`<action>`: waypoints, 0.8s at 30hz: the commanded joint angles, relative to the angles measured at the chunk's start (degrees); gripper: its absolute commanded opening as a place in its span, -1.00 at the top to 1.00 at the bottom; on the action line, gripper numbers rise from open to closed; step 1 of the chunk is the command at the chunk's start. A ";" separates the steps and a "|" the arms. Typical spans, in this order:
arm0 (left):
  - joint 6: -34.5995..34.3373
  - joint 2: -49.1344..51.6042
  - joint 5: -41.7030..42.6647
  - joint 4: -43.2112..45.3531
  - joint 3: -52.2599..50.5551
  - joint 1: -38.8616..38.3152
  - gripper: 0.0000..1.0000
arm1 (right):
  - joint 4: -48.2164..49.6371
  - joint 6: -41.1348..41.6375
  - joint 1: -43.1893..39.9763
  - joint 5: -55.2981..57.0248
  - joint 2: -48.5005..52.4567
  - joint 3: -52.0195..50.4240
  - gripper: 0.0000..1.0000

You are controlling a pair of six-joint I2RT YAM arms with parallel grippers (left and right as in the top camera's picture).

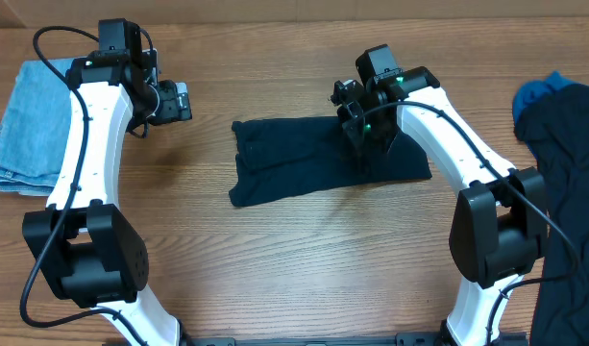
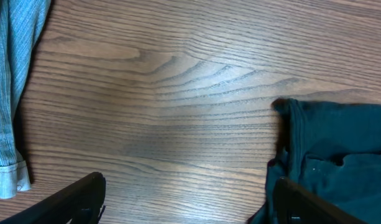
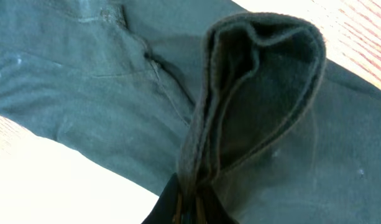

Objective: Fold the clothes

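Spanning every view is the wood-grain worktop (image 1: pixel 304 259), the largest thing here. Two white arms rise from its near edge: the left arm (image 1: pixel 78 144) reaches up the left side and the right arm (image 1: pixel 457 144) bends in toward the middle.

Along the right edge lies a heap of dark cloth (image 1: pixel 568 173), with a bright blue piece (image 1: pixel 536 93) at its far end. The heap is well apart from the task's garment.

The clothes (image 1: pixel 284 163) lie at the centre of the worktop as a dark navy, roughly rectangular shape that is wider than it is deep. The left edge is a little rumpled.

A light blue denim garment (image 1: pixel 25 125) lies folded at the far left, beside the left arm.

The right tool (image 1: pixel 359 144) sits over the right part of the clothes. Its wrist view shows it clamped on a raised fold of the navy fabric – a looped ridge standing up from the flat cloth.

The left tool (image 1: pixel 184 101) hangs over bare wood between the denim and the clothes – spread wide and gripping nothing. Its two dark fingers (image 2: pixel 84 196) stand far apart, and the nearer one is just by the garment's left edge.
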 commanded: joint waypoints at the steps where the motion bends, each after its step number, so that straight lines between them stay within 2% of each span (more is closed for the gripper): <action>1: -0.11 -0.15 0.81 0.02 1.42 0.35 -0.82 | 1.51 -0.07 0.02 -1.90 -0.20 -0.13 -0.98; 7: -0.15 -0.15 1.64 -0.11 1.42 0.28 -0.84 | 1.31 1.77 -0.20 -5.18 -0.61 6.71 -1.00; 10: -0.15 -0.15 6.69 -1.31 1.33 0.24 -0.85 | 1.55 4.70 -0.20 -5.07 -0.37 7.37 -1.00; 11: -0.15 -0.15 8.00 -1.27 1.09 0.11 -0.86 | 1.62 4.70 -0.20 -5.07 -0.31 6.71 -0.99; 13: -0.20 -0.15 9.31 -1.25 0.46 -0.61 -0.86 | 1.60 4.72 -0.20 -3.52 -0.31 5.77 -0.82; 15: -0.15 -0.15 12.24 -1.36 -0.04 -2.01 -0.81 | 2.10 6.25 -0.72 -2.89 -0.31 5.73 -0.82; 18: -0.15 -0.15 12.35 -1.36 -0.74 -5.90 -0.80 | 2.49 10.91 -4.33 -2.91 -0.31 5.73 -0.80; 24: -2.16 -0.13 10.49 4.17 -8.00 -10.78 -0.97 | -3.78 8.66 -16.96 -0.31 -0.31 4.66 -0.82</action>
